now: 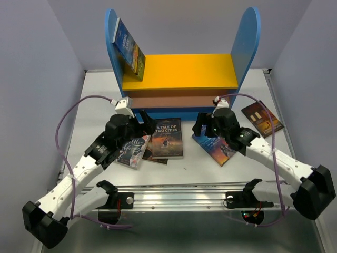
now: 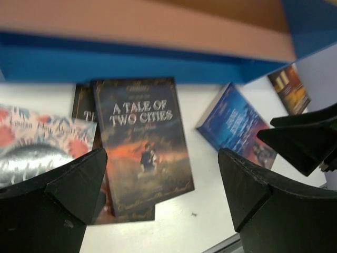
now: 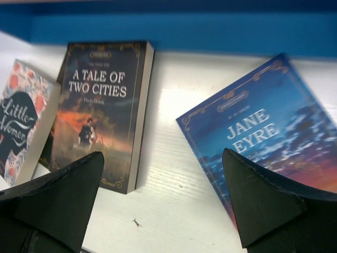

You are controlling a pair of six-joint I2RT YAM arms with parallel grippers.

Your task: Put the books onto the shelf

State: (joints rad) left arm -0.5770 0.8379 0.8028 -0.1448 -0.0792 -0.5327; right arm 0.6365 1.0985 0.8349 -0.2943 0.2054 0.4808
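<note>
Both pincers are spread wide and carry nothing: the left pincer [image 1: 139,124] hangs over the pile at 9 o'clock on the bench [image 1: 187,161], and the right pincer [image 1: 204,126] hangs above the blue-orange book [image 1: 221,149] at 3 o'clock. The shelf [image 1: 181,71] stands at 12 o'clock with one book [image 1: 129,48] leaning on its yellow board against the left panel. Five more books lie flat below it, so most of the job remains. Your main risk is the flat, thin covers: fingers can skid across them rather than catch an edge. A Tale of Two Cities [image 1: 167,138] also overlaps a darker book [image 2: 83,105], so lifting it may drag that one along. The arms sit close, so they could collide if both reach to the centre. The leaning book may topple if nudged. Only the top view shows the shelved book and the whole brown book [image 1: 262,118] at 2 o'clock. Only the right wrist view lets you read Jane Eyre on the blue cover, and Little Women [image 3: 23,124].
</note>
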